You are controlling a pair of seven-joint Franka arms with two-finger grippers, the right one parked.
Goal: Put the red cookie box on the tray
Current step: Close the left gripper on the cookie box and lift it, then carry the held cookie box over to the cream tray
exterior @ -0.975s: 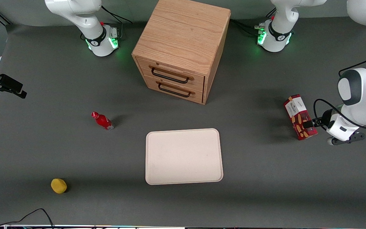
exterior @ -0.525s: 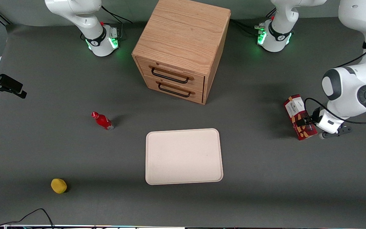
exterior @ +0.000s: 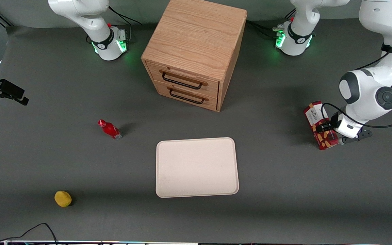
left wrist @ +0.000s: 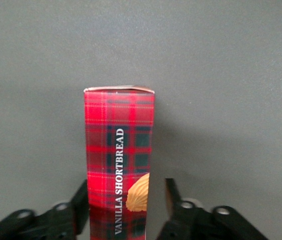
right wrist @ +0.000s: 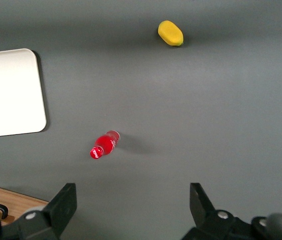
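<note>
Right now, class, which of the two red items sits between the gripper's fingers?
The red cookie box, straddled by the open gripper; the small red bottle stands toward the parked arm's end.

The red cookie box (left wrist: 119,165) runs off the wrist view's edge, its end unseen. The gripper (left wrist: 126,207) straddles it; one finger (left wrist: 81,205) seems to touch, contact unclear.

Tabletop (exterior: 284,190): matte dark grey, soft shadows under even overhead light. Cabinet (exterior: 196,51): light oak, two drawers with black bar handles, standing on the tabletop farther from the front camera than its middle
</note>
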